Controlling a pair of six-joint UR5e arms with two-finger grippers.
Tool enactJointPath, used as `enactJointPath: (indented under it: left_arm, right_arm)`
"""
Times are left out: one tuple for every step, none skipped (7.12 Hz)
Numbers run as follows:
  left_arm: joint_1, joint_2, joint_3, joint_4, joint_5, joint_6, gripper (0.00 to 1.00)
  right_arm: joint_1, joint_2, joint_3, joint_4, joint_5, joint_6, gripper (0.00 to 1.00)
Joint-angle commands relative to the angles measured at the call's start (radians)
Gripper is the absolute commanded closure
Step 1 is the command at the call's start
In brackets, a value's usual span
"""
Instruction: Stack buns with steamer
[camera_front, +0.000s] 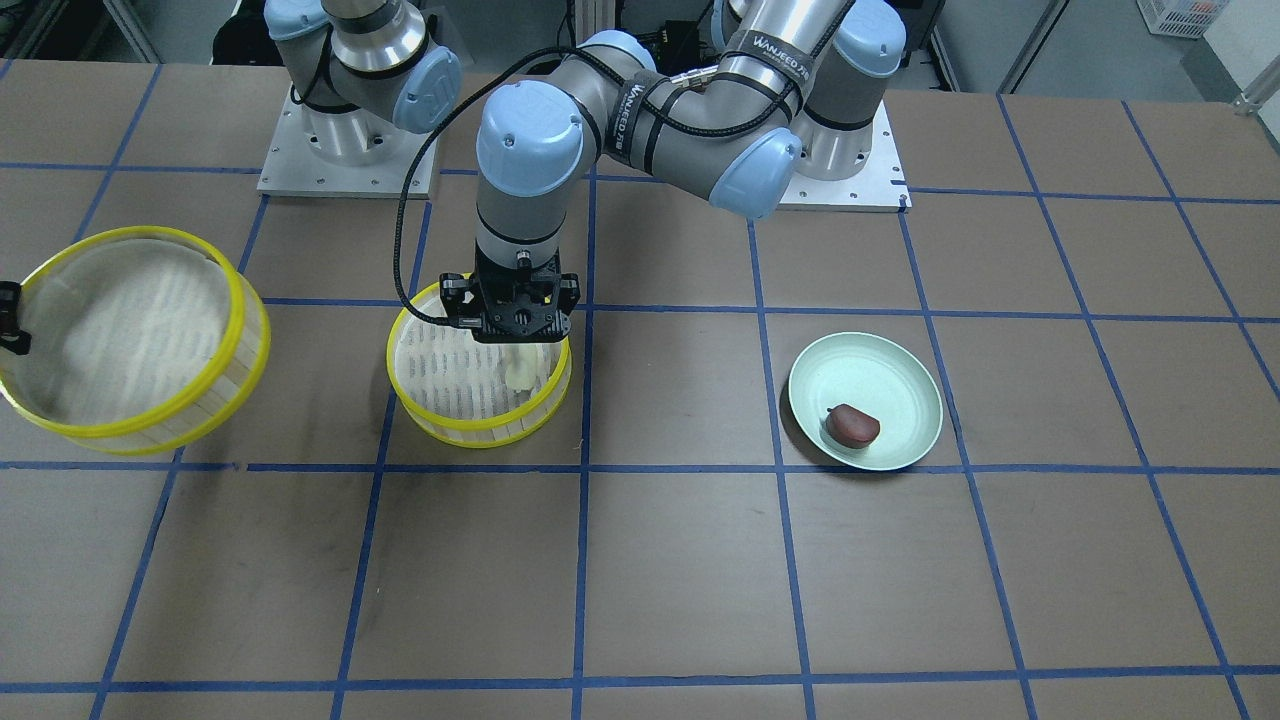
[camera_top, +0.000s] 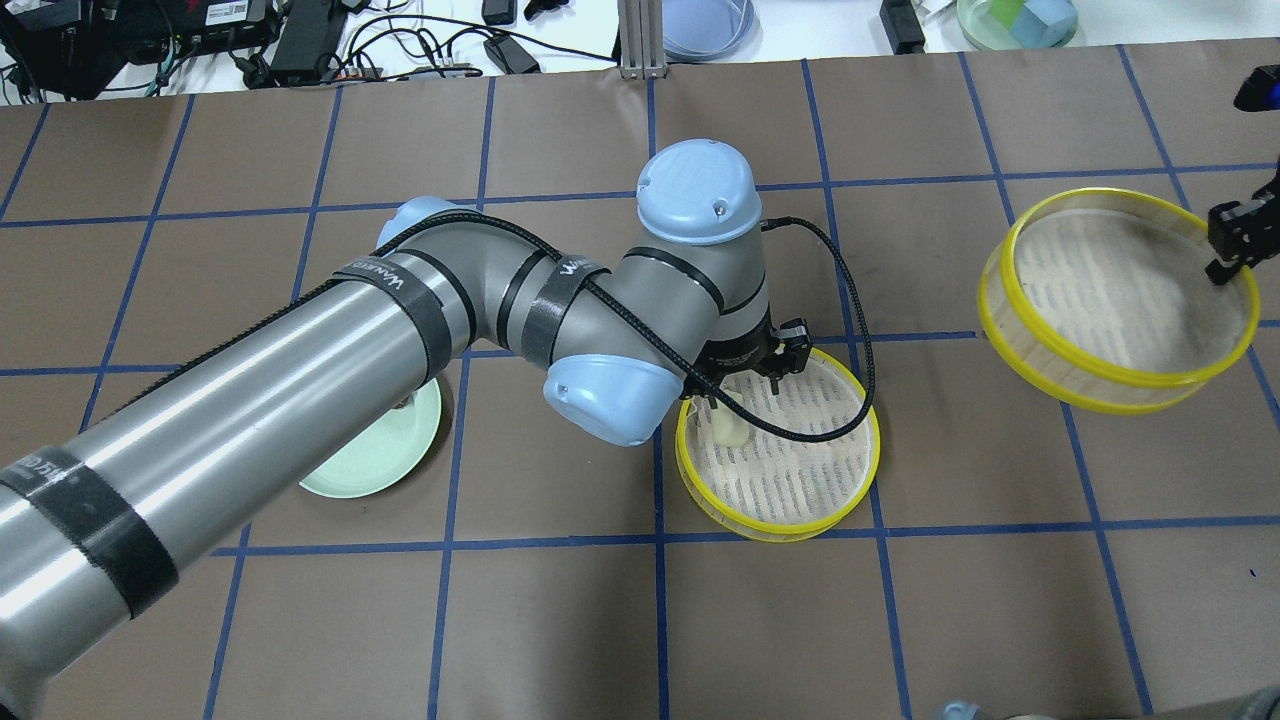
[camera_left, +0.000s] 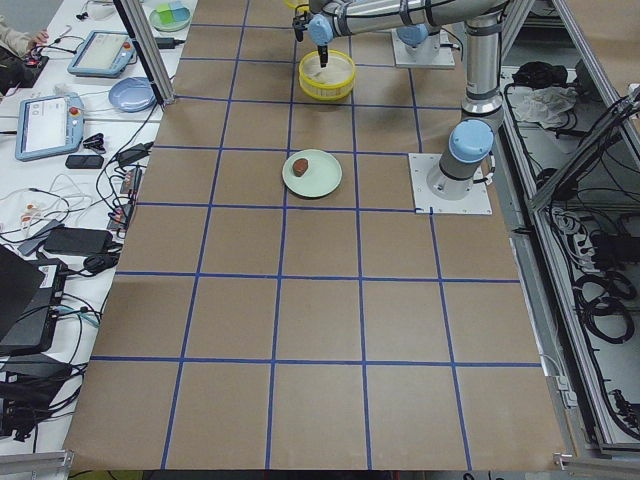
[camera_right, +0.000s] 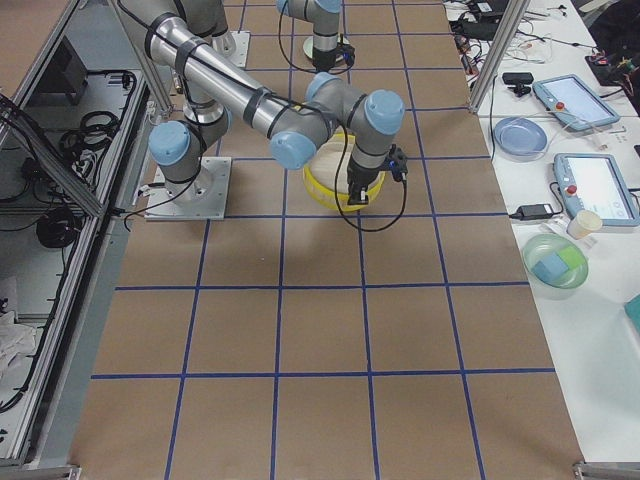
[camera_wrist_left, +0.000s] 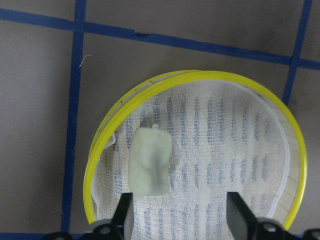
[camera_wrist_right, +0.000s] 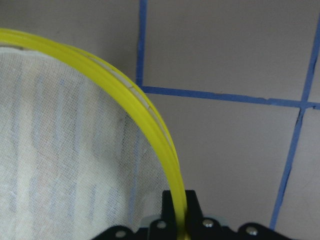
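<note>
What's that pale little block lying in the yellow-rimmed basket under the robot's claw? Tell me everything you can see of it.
The cream-white, blocky bun is a soft-looking rounded rectangle with a shallow crease along its top and a tiny nub at one end. It lies flat on the white gauze cloth lining the round yellow-rimmed steamer basket, close to the basket's wall. The left gripper hangs open above it, not gripping it.

the steamer basket (camera_front: 470, 425) stands mid-table before the robot, with the first bun (camera_front: 520, 372) in it toward the robot's left, below the left gripper (camera_wrist_left: 181, 215); well apart on the left, the plate (camera_front: 900, 365) bears the second bun (camera_front: 852, 425); on the right the second basket (camera_front: 130, 430) tilts, its rim pinched by the right gripper (camera_wrist_right: 179, 202)
</note>
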Motion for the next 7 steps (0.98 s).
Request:
enactJointPath:
  left_arm:
    - [0.035, 0.047, 0.009, -0.013, 0.16, 0.066, 0.0]
    - [0.104, 0.081, 0.013, -0.013, 0.215, 0.173, 0.0]
    - [0.198, 0.109, 0.013, -0.022, 0.215, 0.244, 0.0]
    - [0.283, 0.13, 0.014, -0.062, 0.2, 0.355, 0.0]
    - [0.379, 0.135, 0.013, -0.12, 0.194, 0.47, 0.0]
    - [0.497, 0.124, 0.01, -0.126, 0.156, 0.57, 0.0]
    - [0.59, 0.102, 0.009, -0.117, 0.106, 0.667, 0.0]
  right_arm:
    - [0.139, -0.077, 0.067, 0.016, 0.009, 0.17, 1.0]
    - [0.197, -0.085, 0.075, 0.016, 0.012, 0.239, 1.0]
    - [0.255, -0.085, 0.081, 0.013, 0.015, 0.301, 1.0]
    - [0.332, -0.082, 0.103, -0.006, 0.017, 0.431, 1.0]
    - [0.431, -0.07, 0.139, -0.092, 0.017, 0.535, 1.0]
    - [0.493, -0.067, 0.196, -0.165, 0.018, 0.595, 1.0]
    - [0.507, -0.068, 0.274, -0.318, 0.049, 0.558, 1.0]
